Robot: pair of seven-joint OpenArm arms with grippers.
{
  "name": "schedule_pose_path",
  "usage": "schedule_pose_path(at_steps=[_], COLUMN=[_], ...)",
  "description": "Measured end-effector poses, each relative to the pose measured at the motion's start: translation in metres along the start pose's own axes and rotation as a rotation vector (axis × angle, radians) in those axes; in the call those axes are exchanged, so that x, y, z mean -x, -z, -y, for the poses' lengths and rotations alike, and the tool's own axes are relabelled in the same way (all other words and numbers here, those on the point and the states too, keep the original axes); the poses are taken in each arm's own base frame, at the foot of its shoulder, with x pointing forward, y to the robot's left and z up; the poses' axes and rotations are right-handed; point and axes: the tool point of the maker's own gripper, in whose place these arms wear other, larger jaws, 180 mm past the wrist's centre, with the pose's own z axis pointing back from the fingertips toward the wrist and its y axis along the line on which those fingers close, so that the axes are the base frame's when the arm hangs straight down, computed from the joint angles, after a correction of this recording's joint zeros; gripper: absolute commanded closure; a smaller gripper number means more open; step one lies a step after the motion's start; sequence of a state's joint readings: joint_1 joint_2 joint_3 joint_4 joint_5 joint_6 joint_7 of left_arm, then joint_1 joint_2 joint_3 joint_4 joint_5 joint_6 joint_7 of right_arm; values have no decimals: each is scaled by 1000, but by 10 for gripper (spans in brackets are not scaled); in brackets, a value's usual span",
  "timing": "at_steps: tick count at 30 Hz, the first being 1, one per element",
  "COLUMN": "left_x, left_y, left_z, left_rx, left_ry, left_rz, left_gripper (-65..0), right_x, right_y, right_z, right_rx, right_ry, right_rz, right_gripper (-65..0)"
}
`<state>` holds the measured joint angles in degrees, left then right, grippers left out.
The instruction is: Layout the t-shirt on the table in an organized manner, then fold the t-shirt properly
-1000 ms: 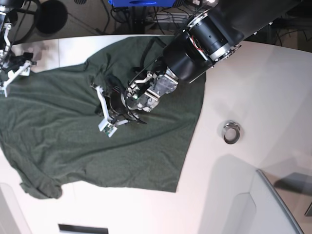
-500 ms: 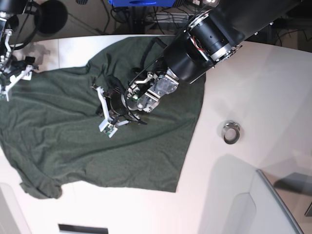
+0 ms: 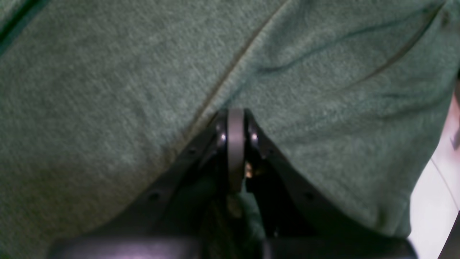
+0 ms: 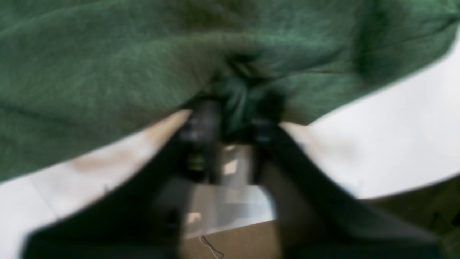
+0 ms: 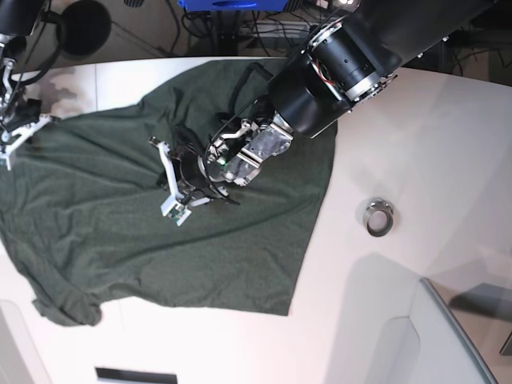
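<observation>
The counter [image 5: 416,144] is a white, smooth top with a curved far edge and thin seam lines. A faint reddish smudge is noted on it in the right wrist view, just below the cloth edge. The shirt [image 5: 160,232] is spread over the counter's left and middle part in the base view, mostly flat, with soft wrinkles and a bunched corner at the near left. Its right edge runs down toward the near side, leaving bare white surface beyond it. A small metal ring [image 5: 379,217] stands on that bare surface, well apart from the shirt. A raised white panel [image 5: 400,344] with an angled edge is seen at the near right corner.

Beyond the far edge, a dark floor with cables [image 5: 264,32], a blue object [image 5: 220,4] and a round black base [image 5: 84,26] are visible.

The left gripper [image 3: 235,122] is pressed down on the shirt's middle, jaws closed together; whether cloth is caught between them cannot be told. The right gripper [image 4: 233,108] is at the shirt's far left edge, jaws drawn in on a pinched fold of cloth, though that view is blurred.
</observation>
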<state>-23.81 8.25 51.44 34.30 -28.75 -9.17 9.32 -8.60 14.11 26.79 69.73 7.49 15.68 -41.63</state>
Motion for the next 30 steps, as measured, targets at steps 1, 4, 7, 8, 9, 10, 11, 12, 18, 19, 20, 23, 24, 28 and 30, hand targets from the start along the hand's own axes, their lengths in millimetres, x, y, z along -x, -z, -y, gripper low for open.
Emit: schedule_pose_path(at_steps=[1,4,7,8,9,10,11,12,18,19,20,23,24,28,30], left_x=[-1,-1,-2,-1,-1,-1,-1,-1,0,0,0,1,1,0,0], left_y=[0,0,0,0,0,0,0,0,0,0,0,0,0,0,0], left_z=[1,3,2,2,2,2,2,3,4,5,5,4,4,4,4], left_rx=[2,6,4,4,3,3,3,5,8,9,10,8,8,8,9], left_ry=[0,2,3,3,2,3,3,3,2,2,1,0,0,1,1], left_rz=[-1,-8,-8,-9,-7,-7,-9,-7,-8,-9,-8,-6,-6,-6,-6], left_gripper=[0,0,0,0,0,0,0,0,0,0,0,0,0,0,0], right_x=[0,11,31,36,36,26,14,4,-9,-21,-35,-73,-80,-96,-109], right_y=[0,-9,-28,-34,-41,-47,-53,-58,-72,-72,-73,-69,-69,-67,-62], right_z=[-1,2,15,22,31,37,41,45,72,68,62,28,19,-9,-29], right_rx=[-3,19,52,71,102,118,127,146,356,372,388,338,326,308,280], right_ry=[0,-17,8,20,19,21,28,24,-109,-148,-186,-259,-273,-336,-381], right_rz=[1,-81,-129,-156,-171,-144,-111,-87,-149,-135,-116,-33,-28,-47,-37], right_gripper=[-41,-38,-36,-36,-36,-36,-36,-36,-36,-36,-36,-38,-38,-39,-41])
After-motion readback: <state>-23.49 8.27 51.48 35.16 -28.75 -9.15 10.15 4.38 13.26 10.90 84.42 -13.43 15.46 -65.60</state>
